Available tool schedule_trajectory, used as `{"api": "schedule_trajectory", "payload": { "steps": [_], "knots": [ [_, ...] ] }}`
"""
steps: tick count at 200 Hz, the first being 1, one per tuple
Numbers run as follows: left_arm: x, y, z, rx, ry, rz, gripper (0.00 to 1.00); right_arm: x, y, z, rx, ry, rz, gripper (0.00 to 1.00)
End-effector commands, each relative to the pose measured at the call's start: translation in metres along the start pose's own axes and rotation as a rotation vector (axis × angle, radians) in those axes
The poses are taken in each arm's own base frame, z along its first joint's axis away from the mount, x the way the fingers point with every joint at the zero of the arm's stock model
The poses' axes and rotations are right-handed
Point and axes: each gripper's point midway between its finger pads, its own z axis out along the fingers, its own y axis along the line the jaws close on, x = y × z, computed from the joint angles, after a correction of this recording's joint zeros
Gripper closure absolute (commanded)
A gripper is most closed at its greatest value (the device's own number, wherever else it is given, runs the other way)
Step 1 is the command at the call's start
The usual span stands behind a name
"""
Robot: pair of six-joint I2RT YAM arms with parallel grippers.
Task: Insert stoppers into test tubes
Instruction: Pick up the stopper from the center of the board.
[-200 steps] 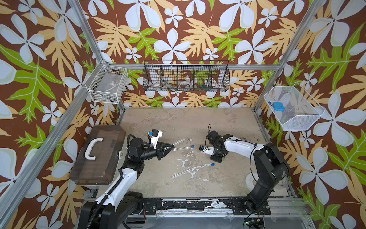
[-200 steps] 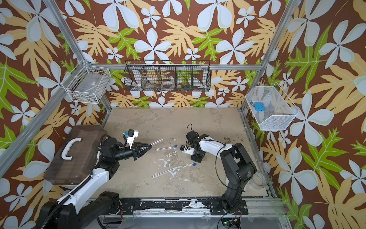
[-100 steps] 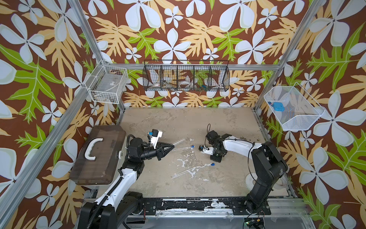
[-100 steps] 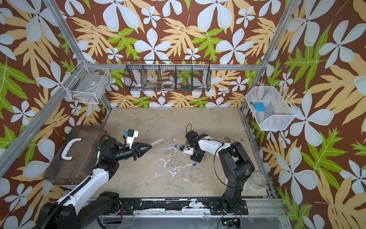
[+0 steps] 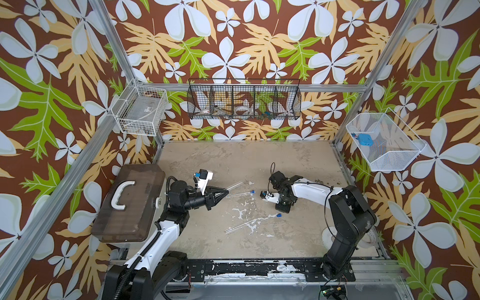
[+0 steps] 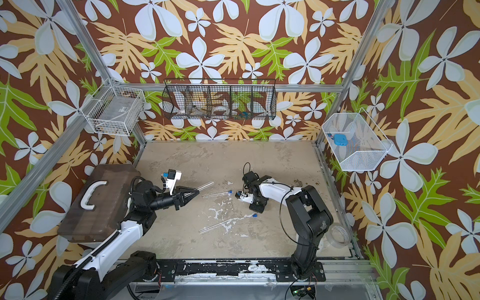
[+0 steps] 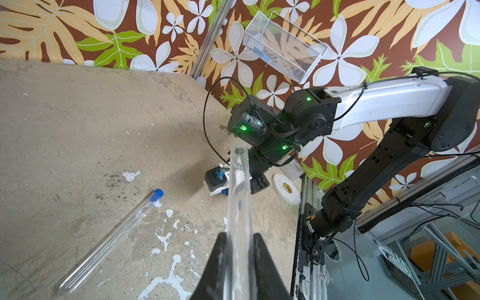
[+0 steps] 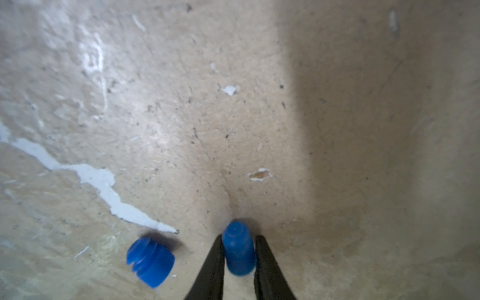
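My left gripper (image 7: 238,239) is shut on a clear test tube (image 7: 237,194), held off the table with its open mouth toward the right arm; both top views show this tube (image 5: 235,186) (image 6: 206,185). A second test tube (image 7: 111,239) lies on the table with a blue stopper (image 7: 157,194) in its end. A third test tube (image 5: 239,226) lies nearer the front. My right gripper (image 8: 239,250) points down at the table, its jaws against both sides of a blue stopper (image 8: 238,249). Another stopper (image 8: 150,262) lies loose beside it, seen in a top view as the loose stopper (image 5: 278,215).
A brown case (image 5: 127,202) with a white handle sits at the left edge. A tape roll (image 6: 337,235) lies by the right arm's base. Wire baskets (image 5: 141,111) (image 5: 244,101) (image 5: 384,141) hang on the walls, the right one holding a light-blue square object (image 5: 365,139).
The right gripper's jaws have narrowed onto the stopper. The right arm's elbow shifted slightly. The left arm and its tube have not moved.
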Motion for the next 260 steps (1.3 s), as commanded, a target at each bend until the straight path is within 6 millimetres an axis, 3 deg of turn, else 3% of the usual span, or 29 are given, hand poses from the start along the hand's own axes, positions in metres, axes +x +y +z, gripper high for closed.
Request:
{"api": "schedule_trajectory", "payload": {
  "steps": [1, 62, 102, 155, 200, 260],
  "knots": [
    [-0.003, -0.002, 0.000, 0.006, -0.008, 0.026, 1.00, 0.000, -0.002, 0.004, 0.009, 0.010, 0.005, 0.78],
    [-0.003, -0.002, 0.000, 0.005, -0.008, 0.027, 1.00, -0.001, -0.004, 0.001, 0.018, 0.004, 0.009, 0.82],
    [0.003, 0.003, 0.000, -0.009, 0.005, 0.051, 1.00, -0.006, -0.005, -0.011, 0.031, -0.038, 0.014, 0.82],
    [0.028, 0.013, 0.011, -0.021, 0.079, 0.087, 1.00, -0.025, -0.002, -0.053, 0.081, -0.146, -0.020, 0.82],
    [0.040, 0.018, 0.027, 0.042, 0.117, -0.055, 1.00, -0.050, 0.000, -0.096, 0.147, -0.237, -0.102, 0.83],
    [0.060, 0.002, 0.039, 0.176, 0.198, -0.107, 1.00, -0.081, 0.026, -0.132, 0.200, -0.322, -0.269, 0.83]
  ]
}}
